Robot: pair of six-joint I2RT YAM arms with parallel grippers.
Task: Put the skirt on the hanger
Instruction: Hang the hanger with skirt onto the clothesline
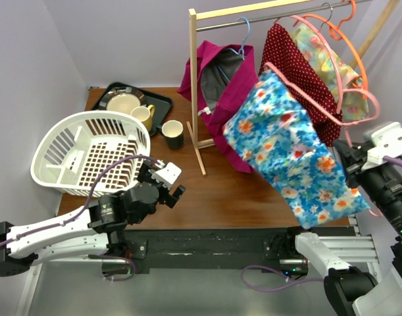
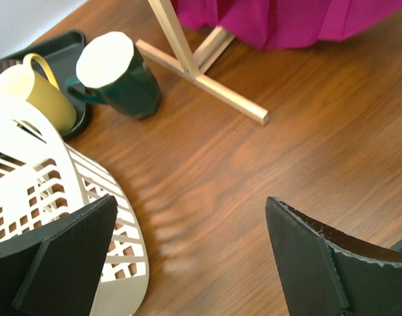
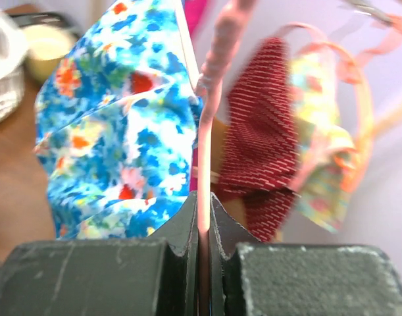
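Observation:
The blue floral skirt (image 1: 286, 145) (image 3: 115, 131) hangs draped over a pink hanger (image 1: 317, 107) (image 3: 210, 99), held tilted in the air in front of the clothes rack. My right gripper (image 1: 351, 158) (image 3: 204, 197) is shut on the hanger's thin pink bar, at the skirt's right side. My left gripper (image 1: 171, 184) (image 2: 191, 199) stands open and empty low over the wooden table, just right of the white basket and well left of the skirt.
A white laundry basket (image 1: 89, 155) (image 2: 29, 191) lies at the left. Behind it are a black tray (image 1: 162, 100), a yellow mug (image 1: 145, 116) and a dark green mug (image 1: 172, 133). The wooden rack (image 1: 194, 85) holds magenta (image 1: 220, 92), red dotted (image 1: 299, 66) and yellow floral (image 1: 332, 59) garments.

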